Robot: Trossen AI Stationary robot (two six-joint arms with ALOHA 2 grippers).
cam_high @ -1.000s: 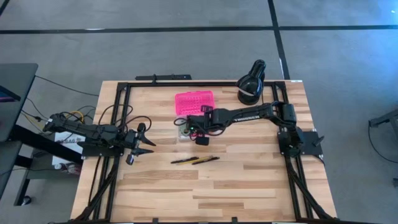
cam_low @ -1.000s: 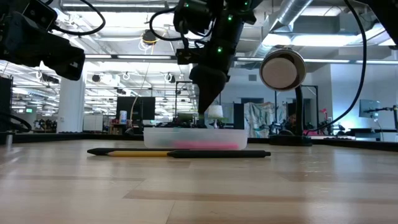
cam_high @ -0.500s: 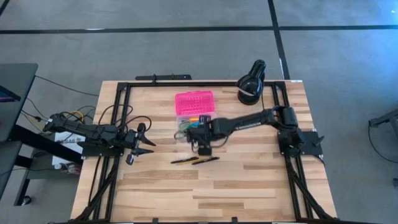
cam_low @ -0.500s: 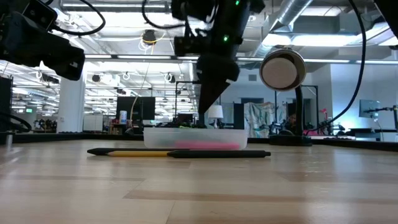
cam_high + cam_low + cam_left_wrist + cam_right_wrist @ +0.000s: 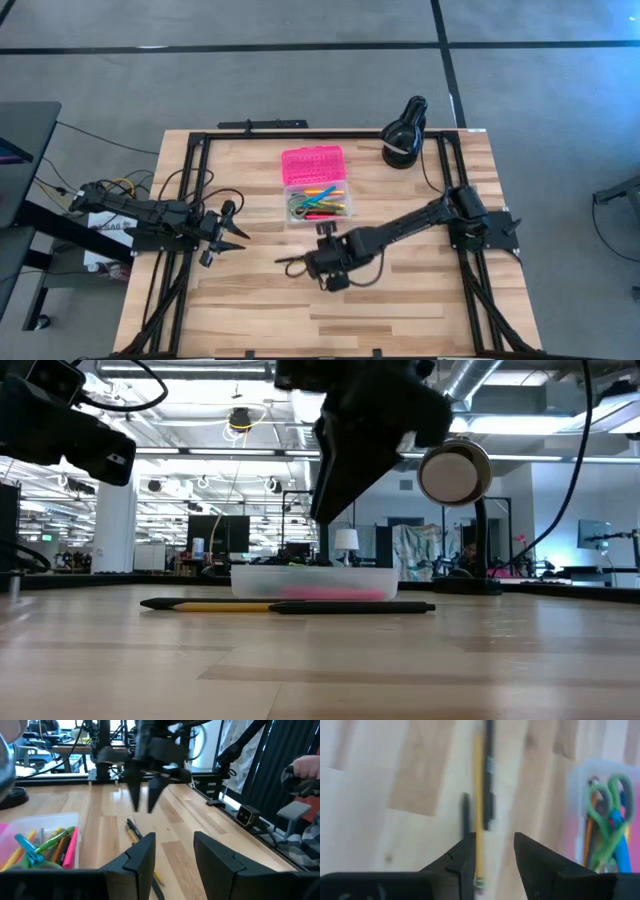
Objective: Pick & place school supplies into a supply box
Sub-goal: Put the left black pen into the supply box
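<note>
Currently hovering over the last loose items: right pincer [image 5: 322, 266], fingers [image 5: 465, 857] standing apart with nothing between them, poised above the yellow pencil [image 5: 479, 815] and two black pens [image 5: 489, 775], all lying side by side on the wooden surface [image 5: 400, 310].

Lying near the middle of the surface, just behind those three items: supply box [image 5: 318, 205], clear base open, pink lid [image 5: 313, 163] folded back beyond it. Already holding a bundle of coloured pens and the green-handled scissors [image 5: 607, 805].

Resting at the left edge of the surface, well apart from the work: left pincer [image 5: 215, 242], fingers [image 5: 140, 857] spread, holding nothing.

Standing at the far right corner, outside the work: black round lamp [image 5: 405, 133].

Advice for the step, as judgement only:
- Centring on one item alone, probably the yellow pencil, since the three are touching or nearly so and a wide closing risks catching more than one or rolling one away.
- Keeping the finger line across the shaft, not along it.
- Descending straight until the tips are almost meeting the wood, then closing near the shaft's middle to avoid a tilting carry.
- Lifting clear before swinging back toward the box, minding its front wall.

Differing from one second ago: right pincer then hanging over the box and hiding its contents from above; now drawn forward to the pencil and pens, box contents showing in full. Pencil, pens, box and left arm remaining where they were.
</note>
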